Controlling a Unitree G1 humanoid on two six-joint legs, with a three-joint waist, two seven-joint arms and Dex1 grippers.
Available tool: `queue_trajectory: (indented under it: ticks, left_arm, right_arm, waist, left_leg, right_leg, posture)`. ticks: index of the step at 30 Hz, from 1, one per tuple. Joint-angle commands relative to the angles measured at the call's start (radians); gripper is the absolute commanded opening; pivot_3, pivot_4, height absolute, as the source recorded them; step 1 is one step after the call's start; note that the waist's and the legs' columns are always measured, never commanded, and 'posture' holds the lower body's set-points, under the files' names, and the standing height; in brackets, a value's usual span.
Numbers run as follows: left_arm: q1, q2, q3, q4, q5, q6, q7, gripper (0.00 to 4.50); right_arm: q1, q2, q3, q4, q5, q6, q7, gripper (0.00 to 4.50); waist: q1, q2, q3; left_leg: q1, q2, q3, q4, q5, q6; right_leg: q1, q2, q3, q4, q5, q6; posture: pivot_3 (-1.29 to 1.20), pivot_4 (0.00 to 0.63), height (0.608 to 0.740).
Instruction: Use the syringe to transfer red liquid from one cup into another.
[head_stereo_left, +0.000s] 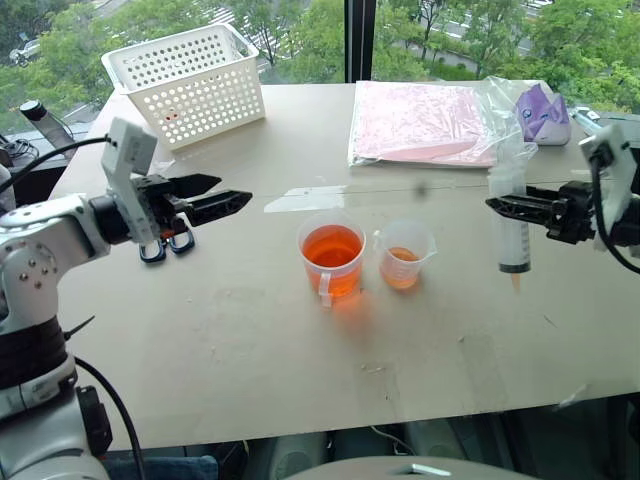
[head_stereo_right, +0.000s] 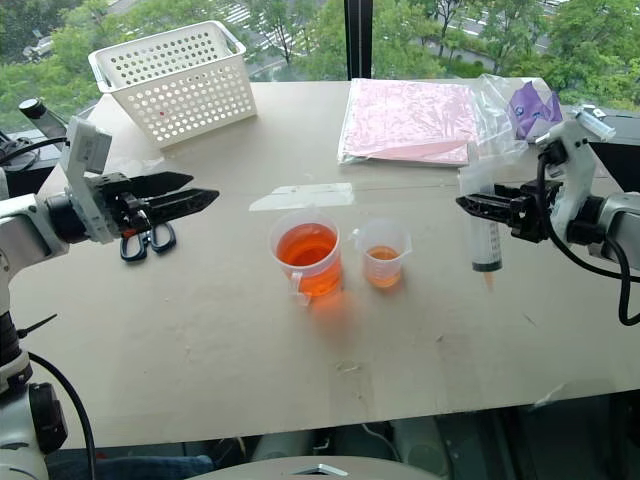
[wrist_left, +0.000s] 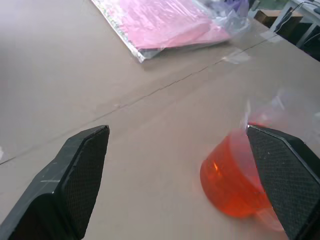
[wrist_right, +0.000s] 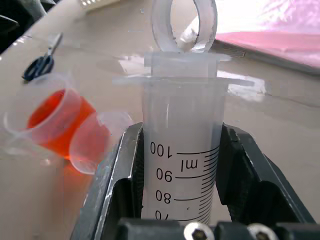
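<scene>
**Syringe held upright to the right of the two cups**

The right gripper (head_stereo_left: 497, 204) is clamped on the barrel of the syringe (head_stereo_left: 513, 235), which hangs upright with its orange tip pointing down, clear of the table (head_stereo_left: 250, 330) and well to the right of both cups; the plunger sits pushed in, its ring at the top. The larger handled cup (head_stereo_left: 331, 257) stands near the table's middle, well filled with red liquid (head_stereo_left: 331, 247); the smaller cup (head_stereo_left: 403, 254) stands just beside it on its right, holding a shallow layer. The left gripper (head_stereo_left: 232, 193) hovers on the left with its fingers spread wide and empty, above black scissors (head_stereo_left: 166, 244); a white basket (head_stereo_left: 190, 84) and a pink bagged sheet (head_stereo_left: 420, 122) lie behind.
</scene>
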Motion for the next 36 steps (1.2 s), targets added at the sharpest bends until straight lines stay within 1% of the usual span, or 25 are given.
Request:
queue_trajectory:
  ticks: [1,5,8,9,12,13,14,16,17,19,22,23,24,26,27,29,30,31,33,34,36]
  left_arm:
    - [0.112,-0.011,0.03,-0.09,0.029,-0.09,0.004,4.46]
    - [0.282,-0.053,-0.013,-0.16,0.091,-0.235,0.003,4.46]
    - [0.373,-0.084,-0.034,-0.176,0.12,-0.314,0.0,4.46]
    - [0.401,-0.105,-0.044,-0.182,0.132,-0.355,0.002,4.49]
    - [0.455,-0.127,-0.074,-0.192,0.176,-0.419,0.02,4.5]
    - [0.469,-0.13,-0.084,-0.194,0.19,-0.445,0.018,4.5]
    - [0.479,-0.137,-0.094,-0.202,0.218,-0.457,0.05,4.5]
    - [0.498,-0.153,-0.11,-0.221,0.245,-0.481,0.082,4.5]
    - [0.512,-0.167,-0.108,-0.242,0.228,-0.489,0.077,4.5]
    - [0.544,-0.196,-0.103,-0.276,0.171,-0.492,0.053,4.5]
    - [0.595,-0.197,-0.107,-0.301,0.137,-0.438,0.059,4.5]
    - [0.616,-0.201,-0.11,-0.308,0.139,-0.445,0.059,4.5]
    - [0.647,-0.209,-0.123,-0.309,0.167,-0.498,0.048,4.5]
    - [0.692,-0.229,-0.14,-0.302,0.21,-0.606,0.021,4.5]
    - [0.709,-0.247,-0.148,-0.292,0.221,-0.647,0.018,4.5]
    - [0.739,-0.273,-0.163,-0.28,0.24,-0.696,0.021,4.5]
    - [0.76,-0.275,-0.173,-0.283,0.246,-0.707,0.015,4.5]
    - [0.783,-0.273,-0.184,-0.29,0.258,-0.729,0.002,4.5]
    - [0.813,-0.27,-0.198,-0.295,0.272,-0.758,-0.009,4.5]
    - [0.821,-0.268,-0.206,-0.291,0.276,-0.773,-0.018,4.5]
    - [0.837,-0.265,-0.227,-0.273,0.291,-0.823,-0.047,4.5]
  right_arm:
    - [-0.054,0.018,0.083,0.05,-0.126,0.029,-0.028,1.54]
    - [-0.11,0.094,0.195,0.129,-0.264,0.063,-0.04,1.54]
    - [-0.116,0.123,0.241,0.171,-0.372,0.002,-0.001,1.54]
    - [-0.116,0.13,0.245,0.184,-0.404,-0.022,0.014,2.02]
    - [-0.105,0.132,0.224,0.187,-0.428,-0.034,0.074,3.47]
    - [-0.098,0.135,0.204,0.181,-0.429,-0.04,0.087,3.83]
    - [-0.08,0.126,0.175,0.161,-0.429,-0.07,0.119,4.44]
    - [-0.04,0.076,0.113,0.134,-0.422,-0.048,0.154,4.44]
    - [0.006,0.051,0.07,0.11,-0.439,-0.118,0.204,4.44]
    - [0.115,0.049,-0.07,0.054,-0.404,-0.211,0.304,4.44]
    - [0.314,0.086,-0.206,-0.064,-0.399,-0.364,0.446,4.44]
    - [0.386,0.101,-0.242,-0.093,-0.404,-0.394,0.472,4.44]
    - [0.484,0.123,-0.277,-0.125,-0.423,-0.459,0.527,4.44]
    - [0.633,0.155,-0.316,-0.156,-0.449,-0.54,0.598,4.44]
    - [0.716,0.171,-0.322,-0.16,-0.49,-0.604,0.634,4.44]
    - [0.829,0.23,-0.331,-0.147,-0.537,-0.777,0.745,4.44]
    - [0.867,0.248,-0.328,-0.132,-0.569,-0.857,0.785,4.44]
    - [0.893,0.257,-0.32,-0.121,-0.592,-0.889,0.798,4.44]
    - [0.912,0.28,-0.314,-0.101,-0.574,-0.886,0.804,4.44]
    - [0.916,0.319,-0.316,-0.081,-0.558,-0.944,0.843,4.44]
    - [0.947,0.369,-0.292,-0.025,-0.604,-1.064,0.888,4.44]
  waist:
    - [0.002,0.0,0.0]
    - [0.01,0.001,0.0]
    - [0.023,0.001,0.0]
    - [0.027,0.001,0.0]
    - [0.033,0.0,0.0]
    - [0.033,0.0,0.0]
    - [0.033,0.001,0.0]
    - [0.038,0.001,0.0]
    - [0.042,0.001,0.0]
    - [0.048,0.001,0.0]
    - [0.048,0.001,-0.001]
    - [0.048,0.001,-0.001]
    - [0.048,0.002,-0.002]
    - [0.047,0.004,-0.003]
    - [0.047,0.005,-0.004]
    - [0.049,0.007,-0.007]
    - [0.047,0.007,-0.007]
    - [0.044,0.009,-0.006]
    - [0.032,0.01,-0.007]
    - [0.028,0.01,-0.007]
    - [0.028,0.009,-0.007]
  left_leg:
    - [-0.001,0.0,0.0,0.0,0.0,0.0]
    - [-0.001,0.0,0.0,-0.001,0.0,0.0]
    - [-0.001,0.0,0.0,-0.002,0.0,0.0]
    - [-0.002,0.0,0.0,-0.003,0.0,0.0]
    - [-0.002,0.0,0.0,-0.003,0.0,0.0]
    - [-0.002,0.0,0.0,-0.004,0.0,0.001]
    - [-0.002,0.0,0.0,-0.004,-0.001,0.001]
    - [-0.002,0.0,-0.001,-0.005,-0.001,0.001]
    - [-0.003,0.0,0.0,-0.006,-0.001,0.001]
    - [-0.003,0.0,0.0,-0.007,-0.001,0.001]
    - [-0.003,0.0,-0.001,-0.008,-0.001,0.001]
    - [-0.003,0.0,-0.001,-0.008,-0.001,0.001]
    - [-0.001,0.0,-0.001,-0.009,-0.001,0.001]
    - [0.0,0.0,-0.001,-0.008,-0.003,0.005]
    - [0.002,0.0,-0.001,-0.008,-0.004,0.006]
    - [0.003,0.0,-0.001,-0.007,-0.004,0.006]
    - [0.005,0.0,-0.002,-0.007,-0.004,0.006]
    - [0.009,0.0,-0.002,-0.007,-0.004,0.007]
    - [0.02,0.0,-0.001,-0.009,-0.005,0.007]
    - [0.024,0.0,-0.001,-0.009,-0.005,0.007]
    - [0.028,0.0,-0.002,-0.01,-0.005,0.007]
  right_leg:
    - [-0.001,0.0,0.0,0.0,0.0,0.0]
    - [-0.002,0.0,0.0,0.0,0.0,0.0]
    - [-0.002,0.0,0.0,-0.002,0.0,0.0]
    - [-0.002,0.0,0.0,-0.004,0.0,0.0]
    - [-0.001,-0.001,-0.002,-0.006,0.0,0.0]
    - [-0.001,-0.001,-0.002,-0.006,0.0,0.0]
    - [-0.001,-0.001,-0.002,-0.007,0.0,0.0]
    - [-0.001,-0.001,-0.002,-0.007,0.0,0.0]
    - [-0.001,-0.001,-0.002,-0.008,0.0,0.0]
    - [-0.001,-0.001,-0.002,-0.009,0.0,0.0]
    - [-0.001,-0.001,-0.003,-0.009,0.0,0.0]
    - [-0.001,-0.001,-0.003,-0.009,0.0,0.0]
    - [0.001,0.0,-0.003,-0.009,0.0,0.0]
    - [0.003,-0.001,-0.003,-0.01,0.0,0.0]
    - [0.004,-0.001,-0.003,-0.01,0.0,0.0]
    - [0.006,-0.001,-0.003,-0.009,0.0,0.0]
    - [0.008,-0.001,-0.004,-0.009,0.0,0.0]
    - [0.012,-0.001,-0.004,-0.01,0.0,-0.001]
    - [0.021,-0.001,-0.002,-0.01,-0.001,-0.001]
    - [0.024,-0.001,-0.002,-0.01,-0.001,-0.002]
    - [0.028,-0.002,-0.002,-0.011,-0.002,-0.005]
  posture:
    - [0.0,0.15,0.74]
    - [0.0,0.15,0.74]
    - [0.0,0.15,0.74]
    - [0.0,0.15,0.74]
    - [0.0,0.15,0.74]
    - [0.0,0.15,0.74]
    - [0.0,0.15,0.74]
    - [0.0,0.15,0.74]
    - [0.0,0.15,0.74]
    - [0.0,0.15,0.74]
    - [0.0,0.15,0.74]
    - [0.0,0.15,0.74]
    - [0.0,0.15,0.74]
    - [0.0,0.15,0.74]
    - [0.0,0.15,0.74]
    - [0.0,0.15,0.74]
    - [0.0,0.15,0.74]
    - [0.0,0.15,0.74]
    - [0.0,0.15,0.74]
    - [0.0,0.15,0.74]
    - [0.0,0.15,0.74]
